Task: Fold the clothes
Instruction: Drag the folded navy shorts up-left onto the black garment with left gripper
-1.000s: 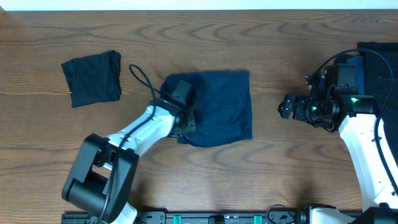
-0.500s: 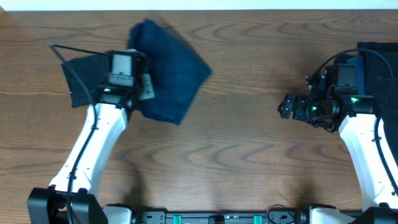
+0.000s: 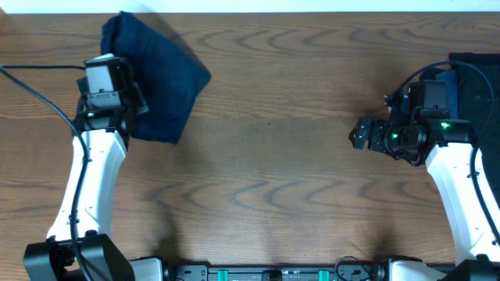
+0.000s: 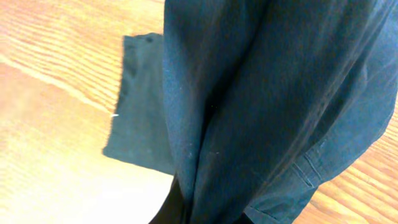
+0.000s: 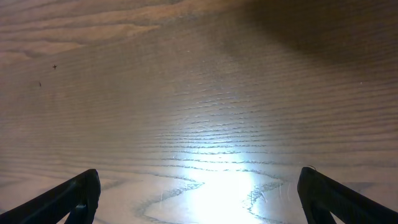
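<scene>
White arm links (image 3: 90, 168), black joints (image 3: 95, 262), black cables (image 3: 39, 97), green lights (image 3: 447, 125)

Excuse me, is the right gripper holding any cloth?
No, the right gripper stands open with only the wooden table between its fingers.

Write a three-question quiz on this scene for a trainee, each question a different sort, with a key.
1. True or false: the right pincer stands open over the bare table.
2. What grips the navy garment? A. the left pincer B. the right pincer C. nothing, it lies spread flat
3. In the left wrist view, what lies on the table beyond the navy garment?

Key: 1. True. 2. A. 3. A black garment, lying flat.
</scene>
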